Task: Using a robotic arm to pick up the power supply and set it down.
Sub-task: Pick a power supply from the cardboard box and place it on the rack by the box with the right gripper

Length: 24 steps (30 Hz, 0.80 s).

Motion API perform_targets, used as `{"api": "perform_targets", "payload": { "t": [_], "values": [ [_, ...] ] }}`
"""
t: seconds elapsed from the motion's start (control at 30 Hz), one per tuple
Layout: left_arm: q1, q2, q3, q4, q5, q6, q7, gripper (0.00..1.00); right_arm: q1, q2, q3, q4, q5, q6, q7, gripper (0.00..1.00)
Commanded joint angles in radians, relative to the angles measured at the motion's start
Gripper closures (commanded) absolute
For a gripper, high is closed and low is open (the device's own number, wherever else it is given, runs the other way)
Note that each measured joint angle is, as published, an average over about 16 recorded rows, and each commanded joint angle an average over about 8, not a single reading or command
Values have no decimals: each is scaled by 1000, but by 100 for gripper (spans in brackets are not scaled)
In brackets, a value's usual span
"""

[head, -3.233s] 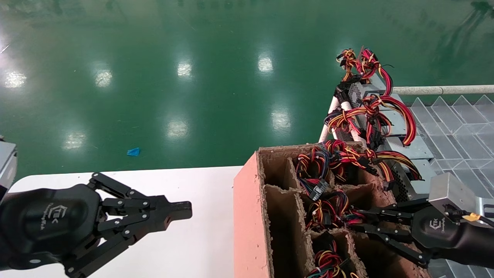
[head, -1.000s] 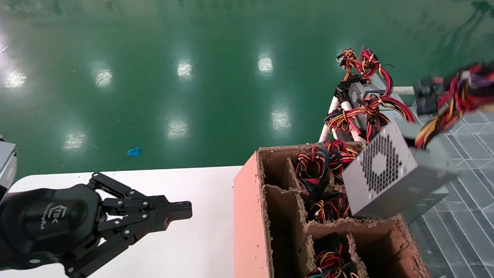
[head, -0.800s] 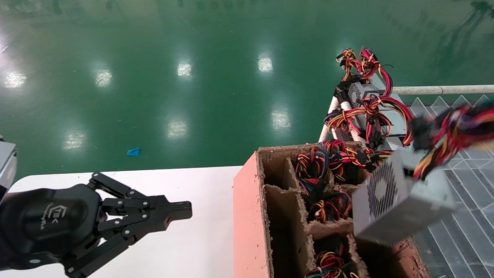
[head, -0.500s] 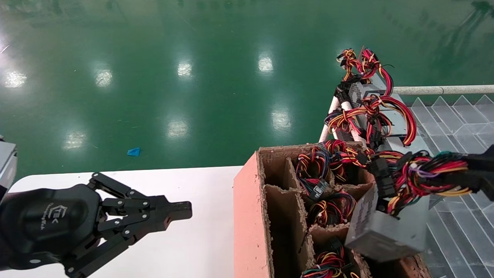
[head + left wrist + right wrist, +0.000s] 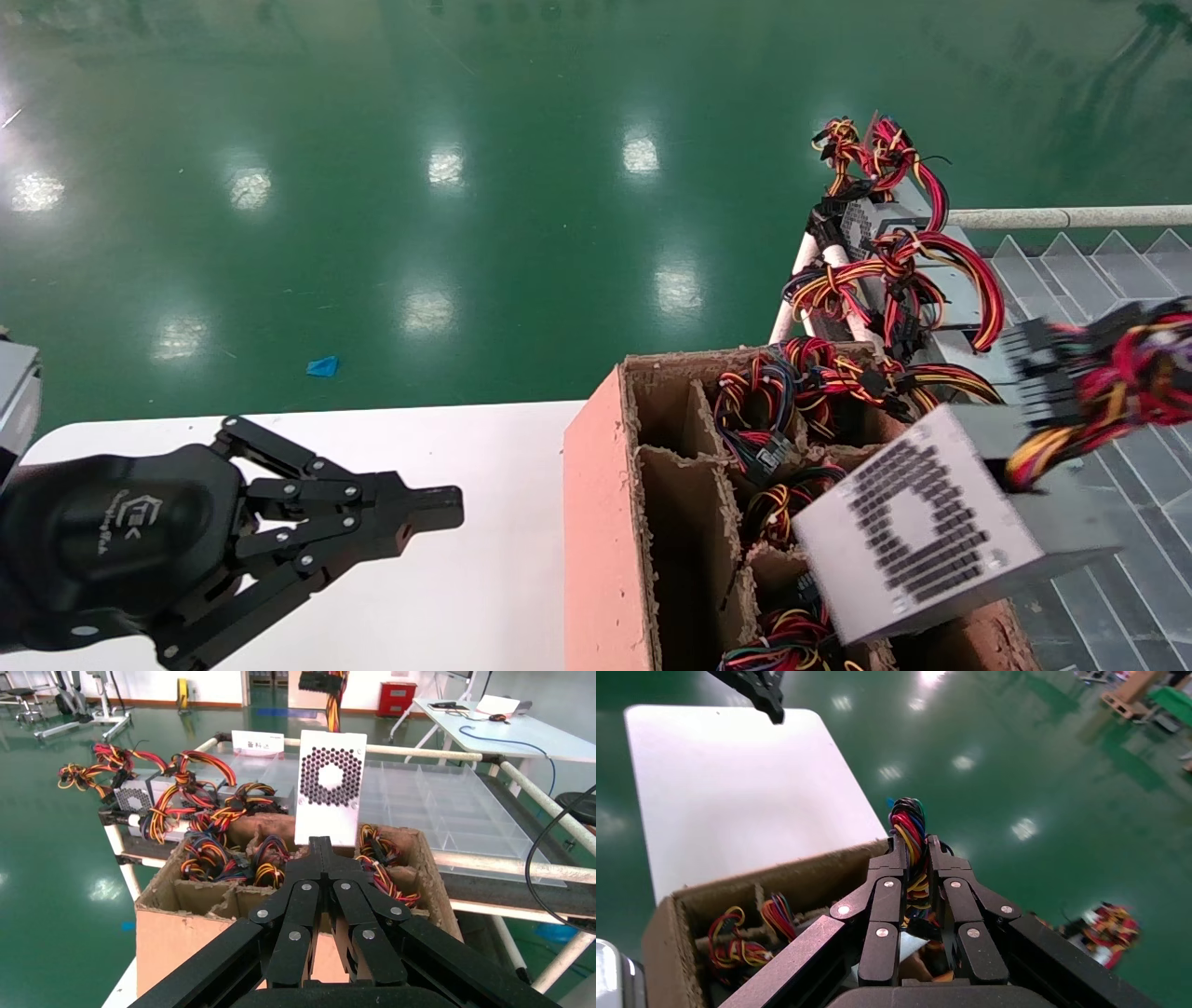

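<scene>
The power supply [image 5: 931,527] is a silver-grey box with a round-hole grille. It hangs tilted in the air over the right side of the pinkish-brown cardboard box [image 5: 605,522]. In the left wrist view the power supply [image 5: 330,787] floats above that box [image 5: 183,931]. Its red, yellow and black wires [image 5: 1108,391] run off the head view's right edge. My right gripper [image 5: 916,843] is shut on that wire bundle [image 5: 909,822]; the gripper itself is outside the head view. My left gripper [image 5: 445,508] is shut and parked over the white table [image 5: 466,596].
Several wire bundles [image 5: 773,401] fill the divided box's compartments. More grey supplies with wire bundles [image 5: 894,270] lie on a rack behind the box. A clear divided tray [image 5: 1099,280] and a white rail [image 5: 1071,217] lie to the right.
My right gripper left the box holding a wire bundle, lifting the power supply out. The supply has swung about; its grille now faces up and toward me. The left arm stayed still.
</scene>
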Motion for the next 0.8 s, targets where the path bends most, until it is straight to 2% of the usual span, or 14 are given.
{"api": "perform_targets", "payload": {
  "t": [0.03,0.47,0.8],
  "values": [
    [0,0,0,0,0,0,0,100,0,27,8,0,5,0,-4,100],
    [0,0,0,0,0,0,0,100,-9,233,-40,-5,-23,12,17,100],
    [0,0,0,0,0,0,0,100,51,300,-171,-8,-59,43,15,100]
  ]
}}
